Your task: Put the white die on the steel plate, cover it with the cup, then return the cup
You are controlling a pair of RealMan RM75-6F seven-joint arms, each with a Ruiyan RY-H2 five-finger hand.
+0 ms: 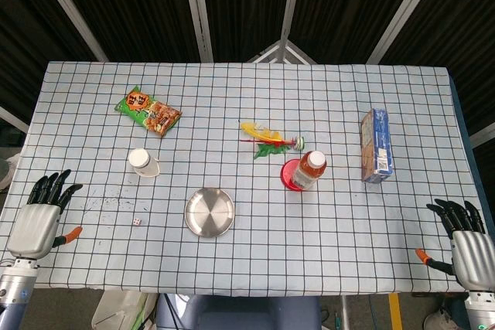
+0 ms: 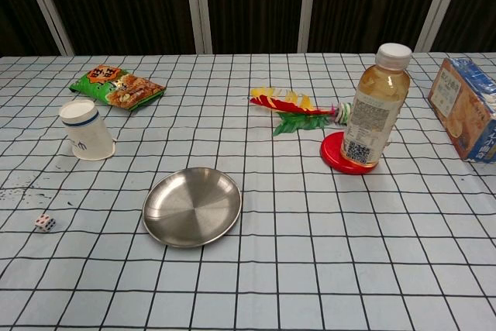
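A small white die lies on the checked cloth, left of the round steel plate. The white paper cup stands upside down behind the die, apart from the plate. In the head view my left hand hovers over the table's front left edge, fingers spread, holding nothing, well left of the die. My right hand hovers over the front right edge, also empty with fingers apart. Neither hand shows in the chest view.
A snack bag lies at the back left. A feathered shuttlecock, a bottle of tea on a red disc, and a blue box occupy the right half.
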